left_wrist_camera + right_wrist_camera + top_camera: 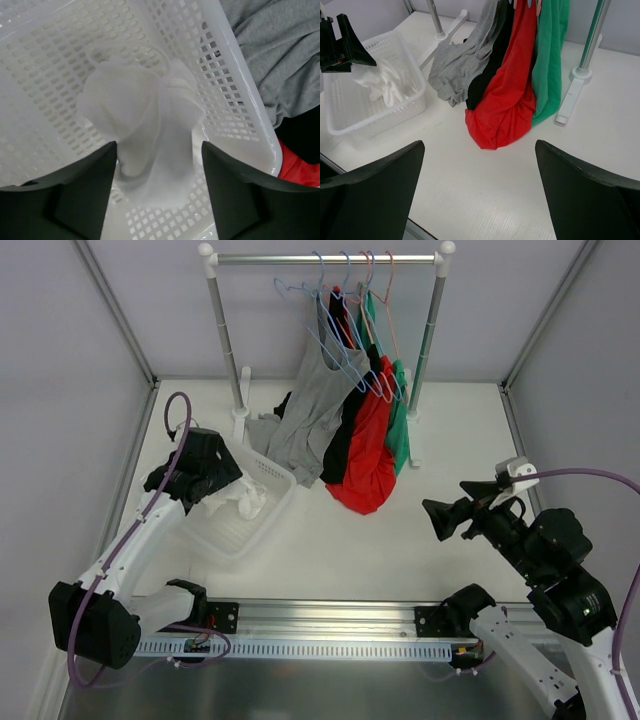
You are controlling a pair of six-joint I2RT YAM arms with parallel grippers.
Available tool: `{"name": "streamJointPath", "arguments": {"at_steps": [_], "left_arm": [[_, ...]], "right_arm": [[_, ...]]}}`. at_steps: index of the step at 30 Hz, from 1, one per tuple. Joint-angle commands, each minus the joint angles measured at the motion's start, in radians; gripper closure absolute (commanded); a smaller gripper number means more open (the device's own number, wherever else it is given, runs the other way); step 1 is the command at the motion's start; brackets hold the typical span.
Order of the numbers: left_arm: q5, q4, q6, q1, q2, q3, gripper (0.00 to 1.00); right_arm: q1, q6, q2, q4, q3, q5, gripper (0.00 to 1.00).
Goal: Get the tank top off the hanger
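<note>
The white tank top (246, 502) (140, 110) (385, 82) lies crumpled inside the white perforated basket (272, 468) (252, 105) (350, 125). My left gripper (226, 490) (159, 144) hovers just above it. Its jaws stand apart, with a fold of the white fabric lying loose between them. An empty light blue wire hanger (289, 287) hangs near the middle of the rack's rail. My right gripper (434, 520) (479, 143) stands open over bare table at the right, with nothing between its fingers.
A clothes rack (325, 257) stands at the back, its feet (568, 102) on the table. On it hang a grey tank top (315, 405) (457, 70), a black garment (345, 435), a red garment (368, 465) (507, 100) and a green one (400, 425) (549, 60), their hems touching the table beside the basket.
</note>
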Motion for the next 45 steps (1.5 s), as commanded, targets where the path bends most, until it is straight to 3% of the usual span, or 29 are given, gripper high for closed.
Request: {"name": "streamJointPath", "arguments": {"at_steps": [1,2,3,6,11,14,20,22,26,29,38,45], "left_arm": [[0.034,0.023,-0.005,0.012,-0.006,0.015,0.27],[0.039,0.021,0.004,0.012,-0.023,0.018,0.11],[0.045,0.016,0.012,0.012,-0.033,0.024,0.02],[0.099,-0.007,0.05,0.012,-0.099,0.073,0.01],[0.125,-0.097,0.154,0.011,-0.231,0.211,0.01],[0.085,-0.187,0.237,0.012,-0.254,0.289,0.01],[-0.154,-0.246,0.378,0.011,-0.418,0.25,0.01],[-0.229,-0.243,0.398,0.012,-0.451,0.222,0.01],[-0.249,-0.215,0.368,0.012,-0.506,0.109,0.01],[-0.199,-0.172,0.372,0.034,-0.535,0.06,0.01],[-0.219,-0.171,0.348,0.047,-0.622,0.009,0.01],[-0.173,-0.162,0.352,0.05,-0.601,-0.013,0.01]], "right_arm": [[-0.001,0.008,0.02,0.06,-0.014,-0.027,0.0],[-0.001,0.008,0.023,0.06,-0.015,-0.023,0.0],[-0.001,0.008,0.027,0.06,-0.017,-0.018,0.01],[-0.001,0.013,0.04,0.059,-0.026,0.022,0.01],[-0.001,0.03,0.147,-0.048,-0.008,0.322,0.01],[-0.001,0.049,0.231,-0.124,0.026,0.503,0.0],[-0.003,0.056,0.212,-0.167,0.023,0.599,0.01],[-0.001,0.054,0.185,-0.174,0.017,0.6,0.0],[-0.001,0.057,0.118,-0.194,0.016,0.626,0.01],[-0.001,0.053,0.066,-0.204,0.006,0.657,0.0],[-0.001,0.028,0.027,-0.201,-0.034,0.666,0.01],[-0.001,0.019,0.04,-0.188,-0.041,0.637,0.01]]}}
